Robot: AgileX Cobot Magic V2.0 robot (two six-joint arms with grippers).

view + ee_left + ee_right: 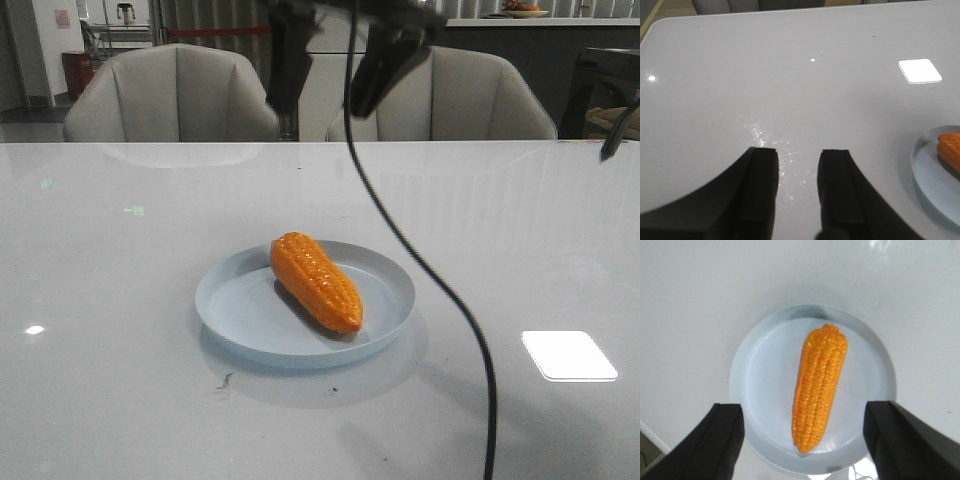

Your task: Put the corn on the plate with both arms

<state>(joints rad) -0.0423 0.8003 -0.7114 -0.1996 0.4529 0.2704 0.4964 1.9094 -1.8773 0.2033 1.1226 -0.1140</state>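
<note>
The orange corn [315, 280] lies flat on the pale blue plate [232, 312] in the middle of the white table, its tapered end toward the front. My right gripper [335, 70] hangs high above the plate, open wide and empty. The right wrist view looks straight down on the corn [819, 385] and the plate [765, 375], which lie between the gripper's [802, 410] spread fingers, well below them. My left gripper [797, 152] is open and empty over bare table. The plate's edge [930, 170] and one end of the corn [951, 147] show at the side of its view.
A black cable [430, 270] hangs from the right arm and passes just to the right of the plate. Two grey chairs [175, 95] stand behind the table's far edge. A bright light reflection [568, 355] lies on the table at the right front.
</note>
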